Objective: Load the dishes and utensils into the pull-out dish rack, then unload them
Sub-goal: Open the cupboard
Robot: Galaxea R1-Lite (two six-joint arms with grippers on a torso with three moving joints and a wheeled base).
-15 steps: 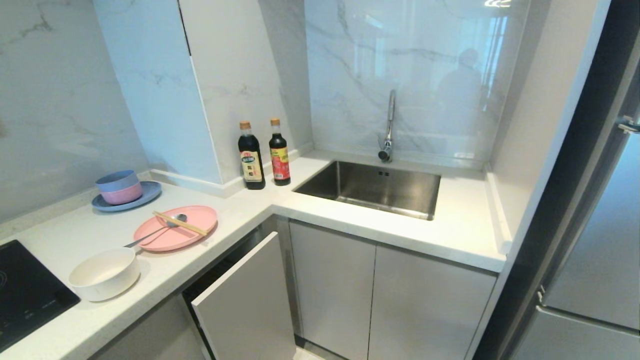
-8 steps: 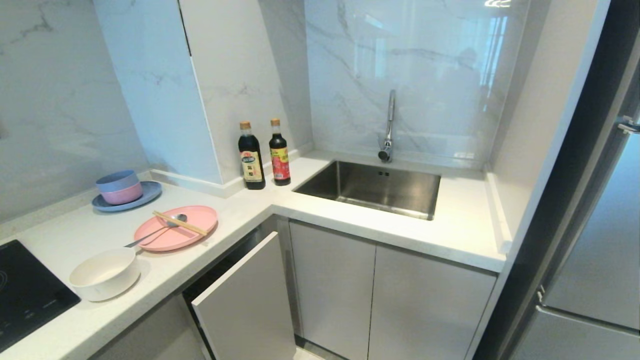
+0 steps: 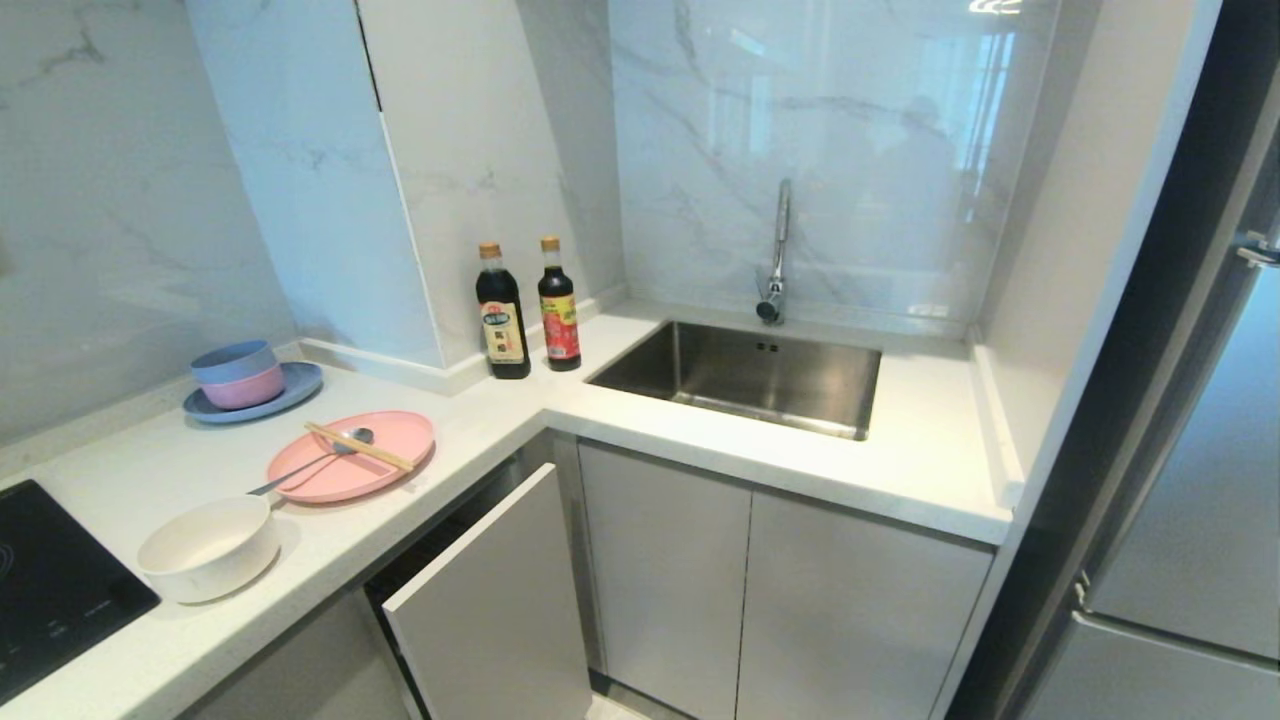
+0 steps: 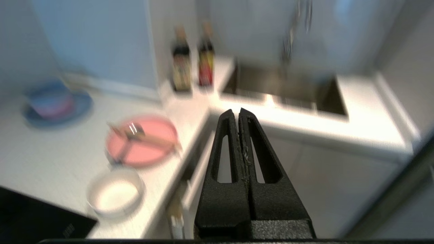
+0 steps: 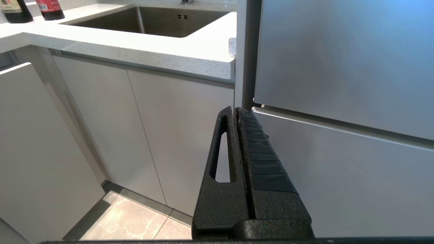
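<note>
On the left counter lies the pink plate point(image 3: 352, 455), with the chopsticks point(image 3: 360, 447) and the grey spoon point(image 3: 300, 472) across it. The cream-white bowl point(image 3: 208, 548) stands nearer the counter's front edge. Below them the pull-out dish rack's pale front point(image 3: 490, 610) is drawn out a little; its wire part is hidden. My left gripper point(image 4: 236, 112) is shut and empty, hovering out in front of the counter corner above that front point(image 4: 200, 169), with the plate point(image 4: 145, 149) and bowl point(image 4: 115, 193) off to one side. My right gripper point(image 5: 236, 110) is shut and empty, low beside the fridge.
A blue plate with stacked bowls point(image 3: 250, 385) sits at the back left. Two sauce bottles point(image 3: 503, 315) stand in the corner. The steel sink point(image 3: 745, 375) and tap point(image 3: 778, 250) are to the right, a black hob point(image 3: 50, 580) at far left, the fridge point(image 3: 1200, 500) at far right.
Nothing on the counter has moved and the rack front stands as before. Only a dim reflection on the glossy wall behind the tap has shifted.
</note>
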